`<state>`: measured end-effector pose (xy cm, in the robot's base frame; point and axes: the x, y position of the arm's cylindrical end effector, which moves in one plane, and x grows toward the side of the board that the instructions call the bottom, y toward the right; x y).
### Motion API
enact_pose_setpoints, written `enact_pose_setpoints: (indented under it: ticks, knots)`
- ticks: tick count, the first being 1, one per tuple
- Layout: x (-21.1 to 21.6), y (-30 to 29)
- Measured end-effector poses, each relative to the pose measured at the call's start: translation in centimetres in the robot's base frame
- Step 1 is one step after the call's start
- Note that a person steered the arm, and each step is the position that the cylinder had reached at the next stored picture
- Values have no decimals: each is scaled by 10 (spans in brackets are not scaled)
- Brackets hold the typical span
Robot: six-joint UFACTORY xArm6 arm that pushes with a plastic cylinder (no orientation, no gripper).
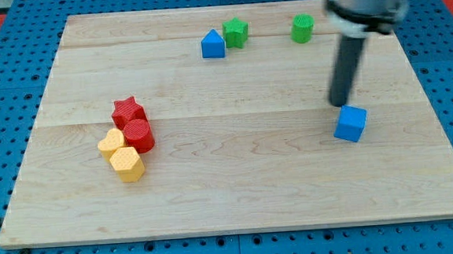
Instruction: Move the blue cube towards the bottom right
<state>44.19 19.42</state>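
The blue cube (351, 124) is found on the wooden board (238, 189) towards its right edge, about halfway between the top and bottom edges, slightly turned so that a corner faces the bottom edge. My tip (338, 103) is seen just beside the cube's upper left corner, on the side facing the board's top edge; whether the 2 are touching cannot be told. No jaws are carried by the arm: it ends in a plain dark rod, which stands upright and is blurred near the top of the view. Near the top edge, a blue block with a peaked top (213, 44) is placed just beside a green star-shaped block (236, 33), and a green cylinder (303, 28) is set apart from them, closer to the top right corner. Towards the left edge, 4 blocks are clustered together: a red star-shaped block (128, 112) at the top, a red cylinder (139, 136) below it, and 2 yellow blocks, 1 (112, 142) beside the red cylinder and the other (127, 164) nearest the bottom edge. The board rests on a blue pegboard surface (7, 148).
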Motion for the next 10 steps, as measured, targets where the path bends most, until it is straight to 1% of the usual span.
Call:
enact_pose_setpoints:
  ticks: [1, 2, 3, 4, 5, 6, 7, 8, 10]
  knots:
    - [50, 6]
    - [23, 0]
    - [-35, 21]
    - [-8, -16]
    - [20, -29]
    - [-18, -62]
    - [4, -88]
    - [45, -63]
    - [59, -53]
